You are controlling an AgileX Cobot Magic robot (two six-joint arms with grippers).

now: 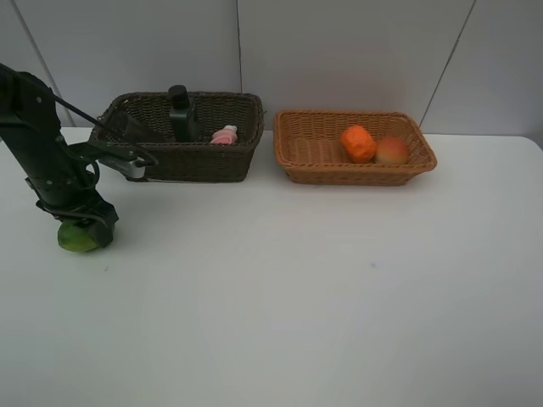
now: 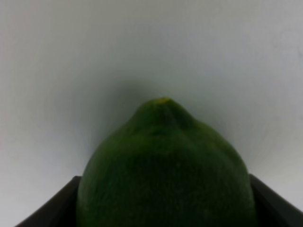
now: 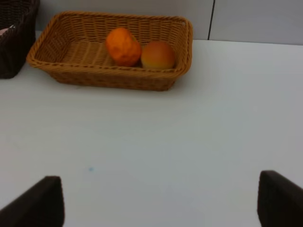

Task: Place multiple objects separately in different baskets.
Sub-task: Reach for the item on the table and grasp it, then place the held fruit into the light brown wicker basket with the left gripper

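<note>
A green round fruit rests on the white table at the far left. My left gripper stands over it, its dark fingers snug against both sides. The dark brown basket holds a dark green pump bottle and a pink white-capped bottle. Inside the light tan basket lie an orange and a red-yellow peach. My right gripper hangs open over bare table in front of the tan basket, holding nothing.
The two baskets stand side by side along the back of the table, against a pale wall. A corner of the dark basket shows in the right wrist view. The right arm is out of the exterior high view.
</note>
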